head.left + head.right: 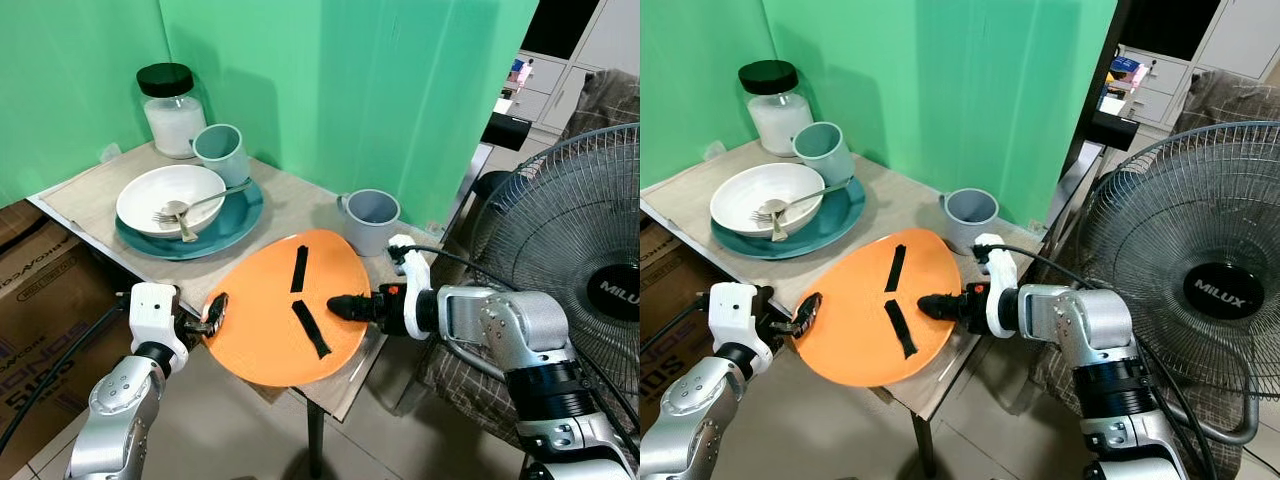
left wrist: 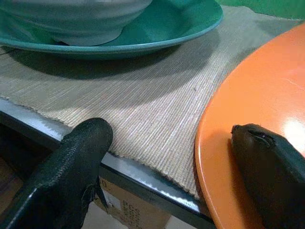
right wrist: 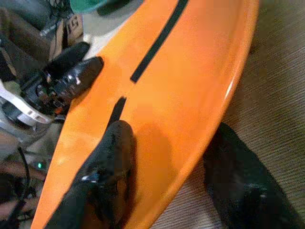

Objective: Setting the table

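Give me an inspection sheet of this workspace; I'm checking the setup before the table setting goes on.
Surface: small table with beige mat, against green backdrop.
Job's things: orange plate with two black strips, overhanging the front edge; white bowl with fork on teal plate; two grey mugs.
Clutter: lidded jar.
Grippers: left gripper and right gripper are open at opposite rims of the orange plate.
Cables: black cable over the right arm.
Surroundings: fan at right, cardboard box at left.

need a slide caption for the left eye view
Both grippers, left and right, are open at opposite rims of an orange plate at the table edge.
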